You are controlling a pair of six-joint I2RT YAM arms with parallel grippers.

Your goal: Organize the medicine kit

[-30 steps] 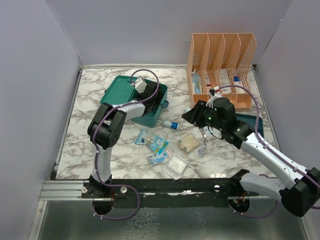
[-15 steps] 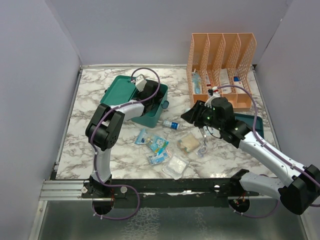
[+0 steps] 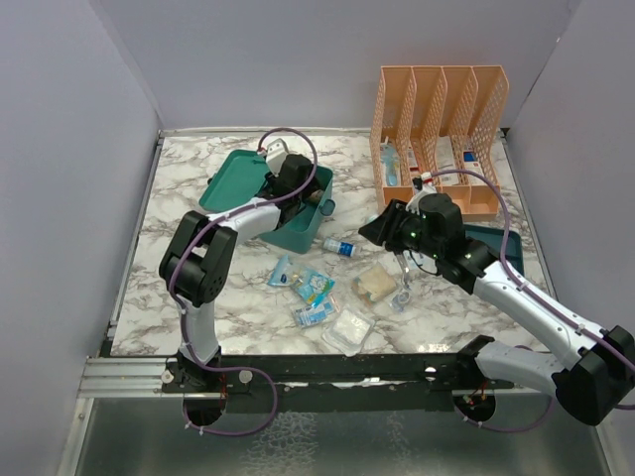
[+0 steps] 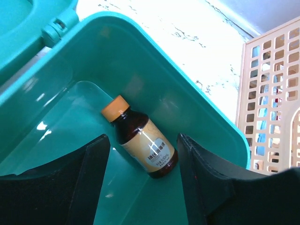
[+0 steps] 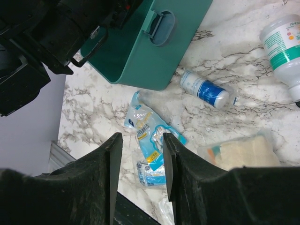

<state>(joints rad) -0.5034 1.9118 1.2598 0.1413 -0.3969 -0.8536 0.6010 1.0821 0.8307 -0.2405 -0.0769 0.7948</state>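
Note:
The teal-green medicine kit (image 3: 294,236) stands open at the back left, its lid (image 3: 232,178) flat to its left. My left gripper (image 3: 299,194) is inside the box, open and empty. In the left wrist view its fingers (image 4: 143,157) straddle the box floor just short of a brown bottle (image 4: 140,137) with an orange cap, which lies against the kit's wall (image 4: 140,61). My right gripper (image 3: 383,227) is open and empty above the table. In the right wrist view it (image 5: 141,140) hovers over blue packets (image 5: 149,133), with the kit (image 5: 140,51) beyond.
On the marble lie a small blue-and-white bottle (image 3: 340,247), blue packets (image 3: 311,289), a gauze packet (image 3: 377,283) and a clear packet (image 3: 347,328). An orange mesh organizer (image 3: 437,129) stands at the back right. A teal-green tray (image 3: 499,241) lies under my right arm. A white green-labelled bottle (image 5: 283,44) is nearby.
My left gripper has risen a little over the open kit. The right arm has barely moved.

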